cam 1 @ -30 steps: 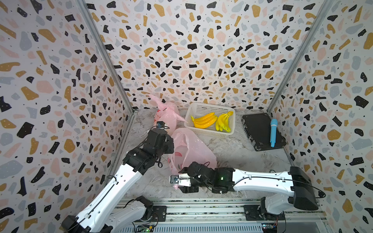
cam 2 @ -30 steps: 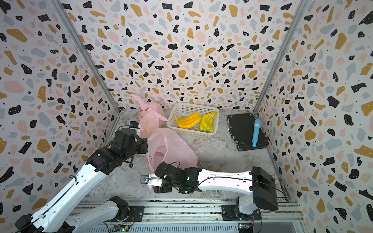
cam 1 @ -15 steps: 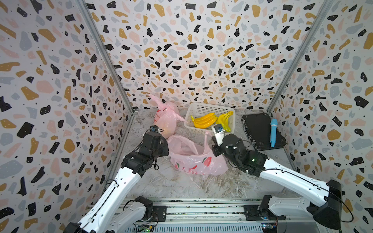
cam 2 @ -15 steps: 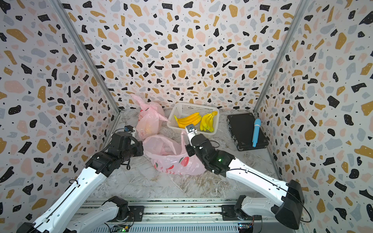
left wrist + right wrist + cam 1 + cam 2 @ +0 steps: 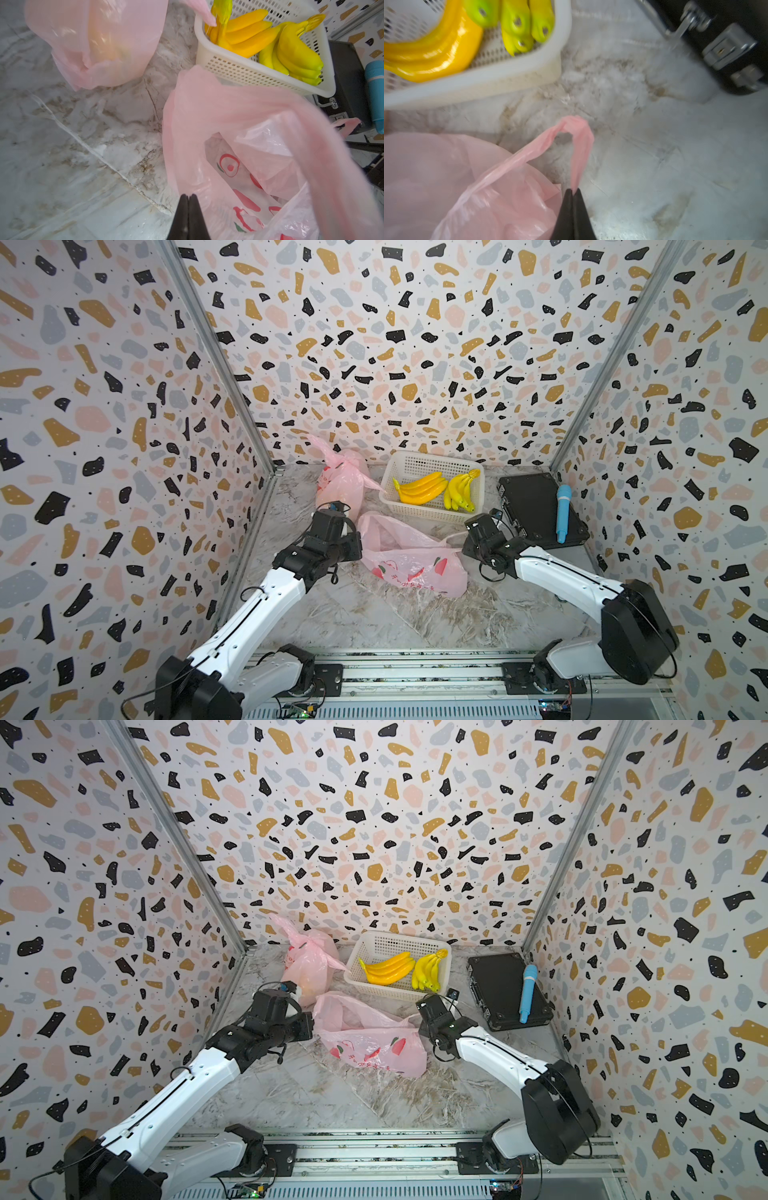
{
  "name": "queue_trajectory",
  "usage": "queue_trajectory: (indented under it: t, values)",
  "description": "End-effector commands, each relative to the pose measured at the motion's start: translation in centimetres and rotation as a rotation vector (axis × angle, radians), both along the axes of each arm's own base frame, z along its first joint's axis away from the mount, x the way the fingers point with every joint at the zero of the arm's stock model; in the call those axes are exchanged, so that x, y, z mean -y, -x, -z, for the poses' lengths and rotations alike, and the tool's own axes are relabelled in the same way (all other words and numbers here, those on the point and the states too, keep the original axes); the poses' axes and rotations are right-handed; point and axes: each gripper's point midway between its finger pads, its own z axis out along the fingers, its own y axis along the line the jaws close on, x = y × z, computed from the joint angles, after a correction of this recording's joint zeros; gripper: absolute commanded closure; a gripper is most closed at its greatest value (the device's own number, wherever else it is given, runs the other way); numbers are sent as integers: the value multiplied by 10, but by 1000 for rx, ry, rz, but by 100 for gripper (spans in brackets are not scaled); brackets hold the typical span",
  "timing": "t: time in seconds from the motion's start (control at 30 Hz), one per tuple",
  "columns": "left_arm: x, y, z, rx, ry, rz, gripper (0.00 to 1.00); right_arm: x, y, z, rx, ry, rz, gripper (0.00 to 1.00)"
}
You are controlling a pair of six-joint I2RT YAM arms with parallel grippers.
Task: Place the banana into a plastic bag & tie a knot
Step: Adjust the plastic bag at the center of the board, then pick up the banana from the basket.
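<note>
Left gripper [image 5: 188,196] is clamped on the bag [image 5: 409,560] rim and right gripper [image 5: 573,191] pinches its handle [image 5: 571,128]. They're spread apart, presumably to hold the mouth open. Bag sits mid-table [image 5: 374,614]: thin pink film, slack, looks empty. Bananas [image 5: 419,489] not loaded yet: glossy yellow, in the basket [image 5: 428,512] at the back edge.

The scene is evenly, brightly lit; shadows are kept faint. Edges are bent in both top views. Glare is seen on the bag [image 5: 266,135]; the right wrist view is blurred.
</note>
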Motion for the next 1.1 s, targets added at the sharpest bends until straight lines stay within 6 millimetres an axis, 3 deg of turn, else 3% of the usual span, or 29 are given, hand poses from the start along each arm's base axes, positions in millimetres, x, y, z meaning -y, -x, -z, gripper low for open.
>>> queue_trajectory:
  t: [0.0,0.07,0.13,0.23,0.37,0.57,0.87,1.0,1.07]
  values:
    - [11,-2,-3,14,72,23,100,-17,-2,-17,28,-98,-65,100]
    - [13,1,-3,7,82,36,100,-26,-3,-35,77,-108,-158,99]
    - [15,3,-9,12,94,49,100,-35,0,-56,123,-120,-254,72]
    - [15,6,-24,27,98,61,100,-46,8,-90,197,-149,-375,47]
    - [14,11,-46,51,101,79,100,-50,18,-131,269,-166,-465,35]
    - [10,21,-68,72,93,90,100,-76,22,-177,329,-277,-607,33]
    - [0,35,-99,116,54,104,100,-99,-11,-233,383,-418,-683,32]
    - [-3,38,-106,124,37,109,100,-107,-35,-244,406,-461,-700,30]
    - [-3,39,-110,129,34,113,100,-114,-52,-238,401,-429,-716,29]
